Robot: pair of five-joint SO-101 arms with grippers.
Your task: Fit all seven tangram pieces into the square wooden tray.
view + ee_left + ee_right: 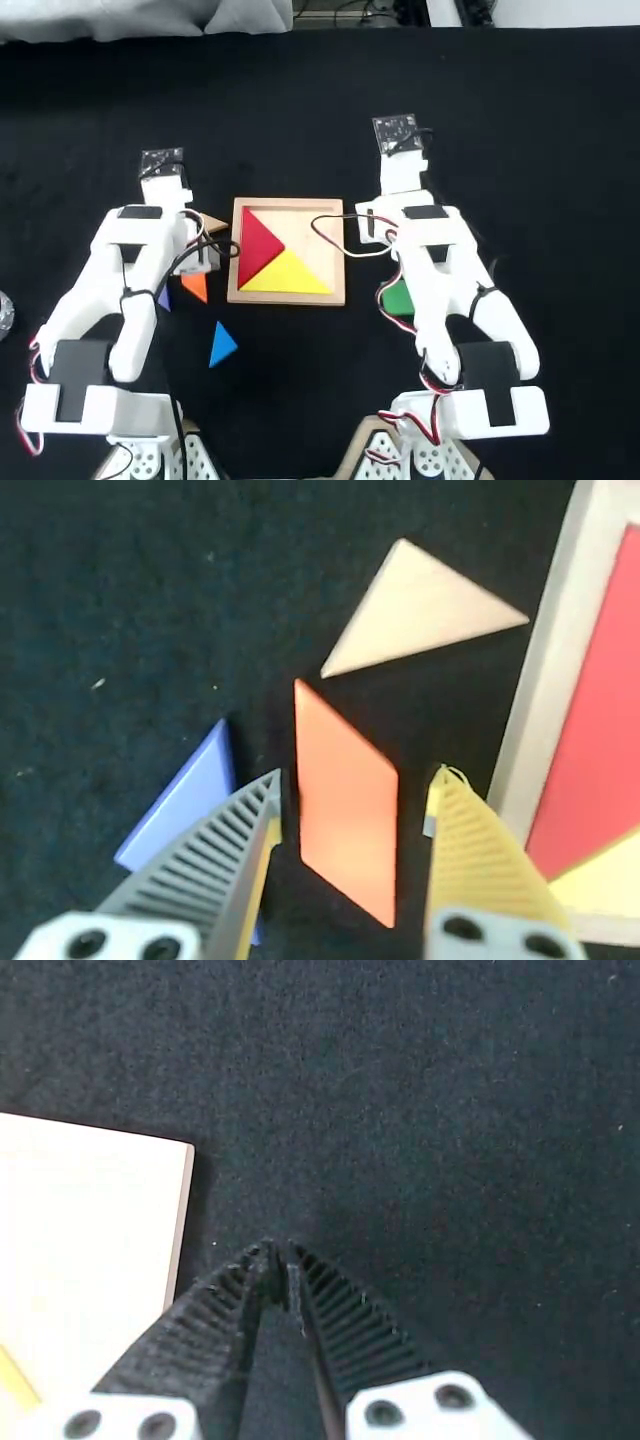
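Observation:
The square wooden tray [288, 296] lies mid-table with a red triangle [258, 243] and a yellow triangle [285, 272] in it. My left gripper [357, 778] hangs open just left of the tray, its fingers on either side of an orange parallelogram [345, 800] on the cloth, not touching it. A purple-blue triangle [185, 795] lies beside one finger, and a pale wooden triangle [420, 610] lies beyond. My right gripper [277, 1260] is shut and empty over bare cloth beside a tray corner [100, 1210]. A green piece [398, 299] is partly hidden under the right arm.
A bright blue triangle [222, 343] lies alone in front of the tray's left corner. The tray's rim [545, 680] runs close beside the left gripper's yellow finger. Black cloth covers the table all round, with free room at the back.

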